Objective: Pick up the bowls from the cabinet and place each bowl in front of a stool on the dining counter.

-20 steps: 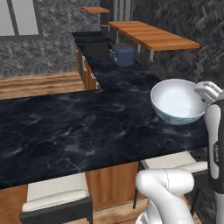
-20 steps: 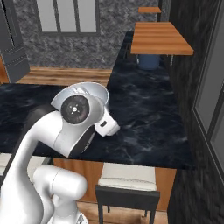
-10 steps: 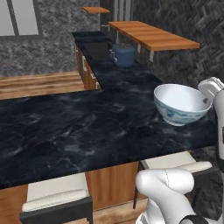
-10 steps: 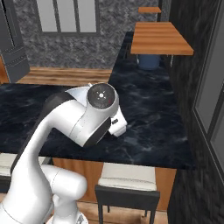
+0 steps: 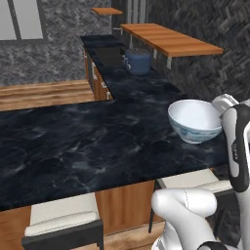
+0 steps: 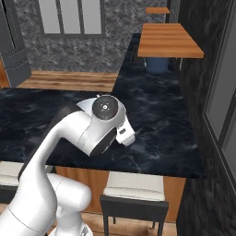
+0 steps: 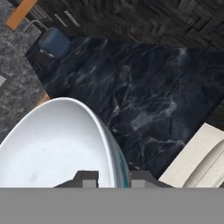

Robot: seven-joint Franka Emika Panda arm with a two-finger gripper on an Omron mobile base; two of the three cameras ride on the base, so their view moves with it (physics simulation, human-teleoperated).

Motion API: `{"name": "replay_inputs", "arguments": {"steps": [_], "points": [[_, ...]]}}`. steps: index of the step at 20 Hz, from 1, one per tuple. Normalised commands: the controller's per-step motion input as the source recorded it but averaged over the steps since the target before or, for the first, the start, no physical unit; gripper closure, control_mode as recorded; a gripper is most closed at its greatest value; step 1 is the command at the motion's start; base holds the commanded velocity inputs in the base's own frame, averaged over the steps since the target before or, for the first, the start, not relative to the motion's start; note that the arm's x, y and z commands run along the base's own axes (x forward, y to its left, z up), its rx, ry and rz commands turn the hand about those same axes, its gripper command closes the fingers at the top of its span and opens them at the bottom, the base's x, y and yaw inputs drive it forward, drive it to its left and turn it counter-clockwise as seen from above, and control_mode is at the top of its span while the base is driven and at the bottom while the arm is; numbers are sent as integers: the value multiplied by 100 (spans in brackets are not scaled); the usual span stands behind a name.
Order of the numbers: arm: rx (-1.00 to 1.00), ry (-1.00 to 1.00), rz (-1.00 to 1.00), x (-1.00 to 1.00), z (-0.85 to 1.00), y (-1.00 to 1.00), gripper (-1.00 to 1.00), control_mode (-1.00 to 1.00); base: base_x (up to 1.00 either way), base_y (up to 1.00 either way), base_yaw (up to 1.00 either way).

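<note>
My gripper (image 7: 114,178) is shut on the rim of a white bowl (image 7: 57,144) with a blue pattern. The bowl (image 5: 194,119) hangs upright, low over the right front part of the black marble dining counter (image 5: 73,141). I cannot tell whether it touches the top. A cream-seated stool (image 5: 195,179) stands just below that spot at the counter's front edge, and its seat (image 7: 197,153) also shows in the hand view. A second stool (image 5: 63,215) stands further left. In the right base view my arm hides the bowl. The cabinet is out of view.
A blue-grey pot (image 5: 138,62) sits on the far black-topped counter, under a wooden wall shelf (image 5: 171,39). The dark stone wall runs along the right. The marble top (image 6: 161,124) stretches bare to the left of the bowl.
The bowl has come down a little toward the counter and levelled from a tilt to upright. The arm's elbow has swung to the right in the right base view.
</note>
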Motion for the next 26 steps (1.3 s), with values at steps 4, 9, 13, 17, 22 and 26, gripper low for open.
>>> {"name": "replay_inputs", "arguments": {"steps": [4,9,13,17,22,26], "points": [[-1,0,-7,25,-32,-10,100,-100,0,0,0],[0,0,-4,18,-34,-16,100,-100,0,0,0],[0,0,0,10,-27,-27,100,-100,0,0,0],[0,0,0,11,-24,-26,100,-100,0,0,0],[0,0,0,16,-18,-22,100,-100,0,0,0],[0,0,0,20,-14,-18,100,-100,0,0,0]]}}
